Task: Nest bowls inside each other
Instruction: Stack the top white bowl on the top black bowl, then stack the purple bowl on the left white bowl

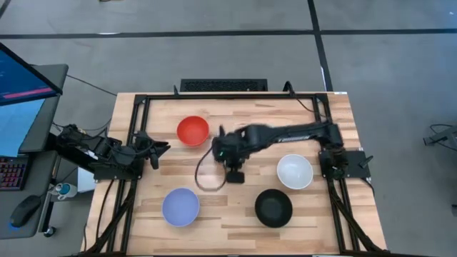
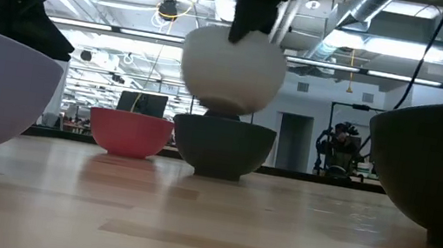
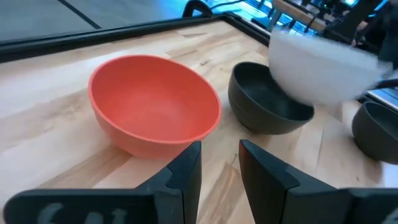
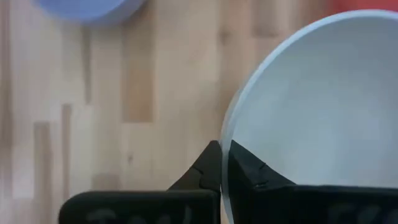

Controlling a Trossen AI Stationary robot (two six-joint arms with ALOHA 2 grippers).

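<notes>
My right gripper (image 1: pixel 232 165) is over the table's middle, shut on a white bowl (image 2: pixel 233 66) that hangs just above a black bowl (image 2: pixel 221 146) standing on its base. In the high view the arm hides most of that pair. The red bowl (image 1: pixel 193 130) stands to their left, toward the far edge. The light blue bowl (image 1: pixel 181 207) and a second black bowl (image 1: pixel 273 208) stand near the front edge, and a second white bowl (image 1: pixel 295 171) is on the right. My left gripper (image 3: pixel 221 168) waits open at the left edge, facing the red bowl (image 3: pixel 152 106). My right gripper (image 4: pixel 224 163) pinches the white bowl's rim (image 4: pixel 229 134), one finger inside the bowl and one outside. It comes from above, pointing down. The bowl is lifted clear, roughly upright, its base (image 2: pixel 226 107) just over the black bowl's mouth.
A black frame rail (image 1: pixel 228 96) runs along the table's far edge and down both sides. Bare wood lies between the light blue bowl and the front black bowl (image 1: pixel 228 214). A monitor and keyboard stand off the table to the left.
</notes>
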